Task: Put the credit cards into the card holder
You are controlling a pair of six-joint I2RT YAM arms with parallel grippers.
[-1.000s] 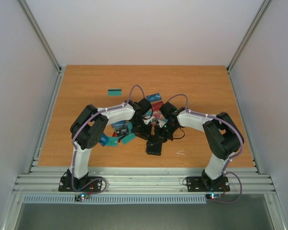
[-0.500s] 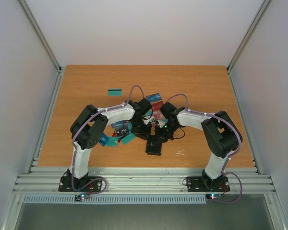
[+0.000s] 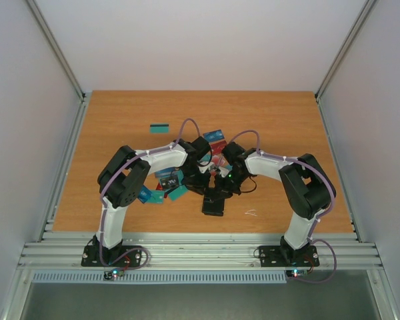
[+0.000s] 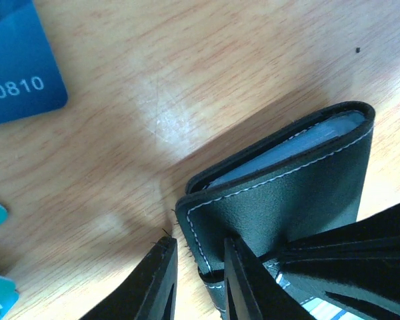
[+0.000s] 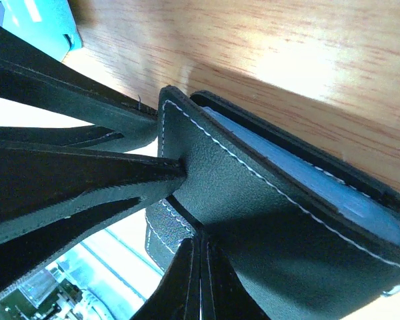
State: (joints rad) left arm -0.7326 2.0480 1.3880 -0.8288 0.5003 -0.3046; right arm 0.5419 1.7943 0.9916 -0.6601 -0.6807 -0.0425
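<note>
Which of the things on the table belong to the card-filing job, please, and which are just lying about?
For the job: card holder; credit cards in the heap; lone teal card farther back.
Lying about: small pale scrap.

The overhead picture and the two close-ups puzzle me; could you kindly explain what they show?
The left arm and the right arm are robots bolted at the near edge of a wooden table. The overhead picture comes from a fixed camera above them; each close-up comes from a camera on one wrist. Loose bank cards lie around the middle, one teal card apart. Both grippers meet at a black card holder: the left gripper pinches one flap, the right gripper is shut on another edge. The pale blue inside it is its clear plastic sleeves.
</note>
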